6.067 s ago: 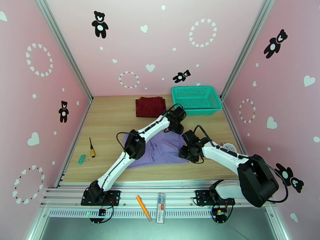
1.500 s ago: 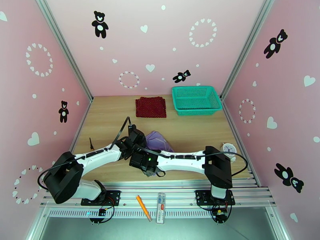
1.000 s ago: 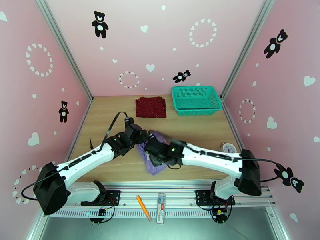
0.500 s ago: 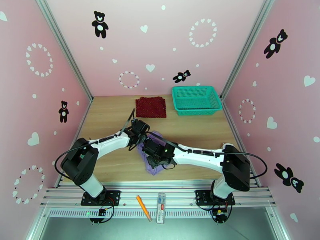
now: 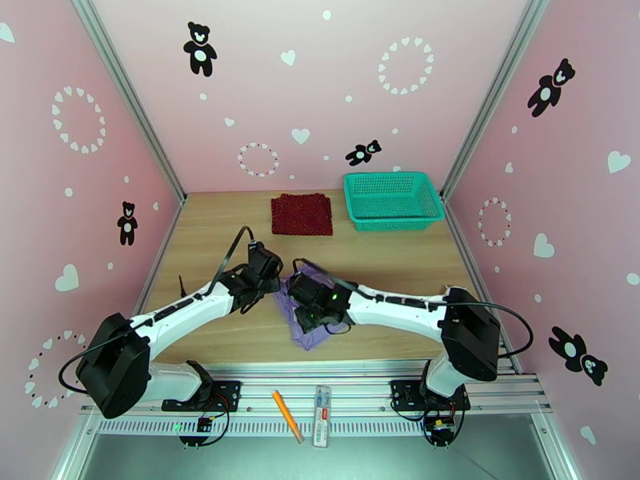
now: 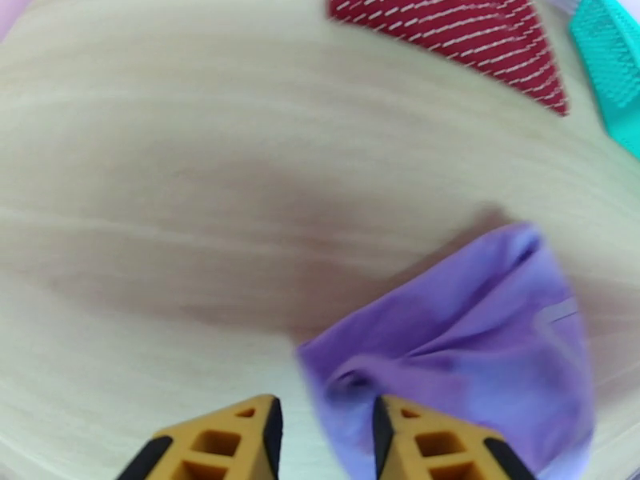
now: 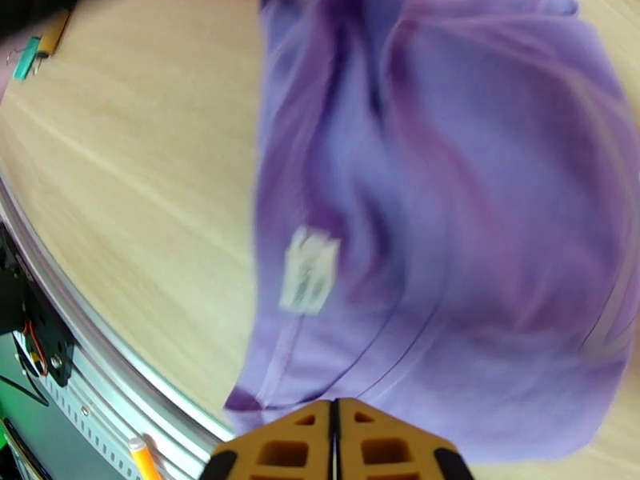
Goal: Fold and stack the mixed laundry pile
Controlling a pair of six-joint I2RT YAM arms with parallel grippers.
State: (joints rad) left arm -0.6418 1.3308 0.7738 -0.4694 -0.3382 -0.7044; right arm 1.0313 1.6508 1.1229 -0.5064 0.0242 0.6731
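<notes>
The shirt [image 5: 298, 330] lies bunched on the table [image 5: 216, 234], near its front edge and about midway across, with both arms reaching in over it. The red cloth [image 5: 302, 214] lies flat and folded at the back of the table, well apart from the shirt and just left of the basket [image 5: 396, 221].

The left end effector [image 5: 274, 283] is at the shirt's left side. In the left wrist view [image 6: 324, 406] its fingers [image 6: 240, 426] stand a narrow gap apart, with the edge of the shirt [image 6: 472, 346] in the right part of that gap and bare table in the left. I cannot tell whether they pinch the fabric. The red cloth [image 6: 472, 34] and a corner of the basket [image 6: 612, 66] show beyond.

The right end effector [image 5: 310, 315] is over the middle of the shirt. In the right wrist view [image 7: 336, 410] it is fully closed, fingers pressed together, its tips at the hem of the shirt [image 7: 480, 234]. Whether fabric is caught between them I cannot tell. A white label [image 7: 308, 270] shows on the creased fabric.
</notes>
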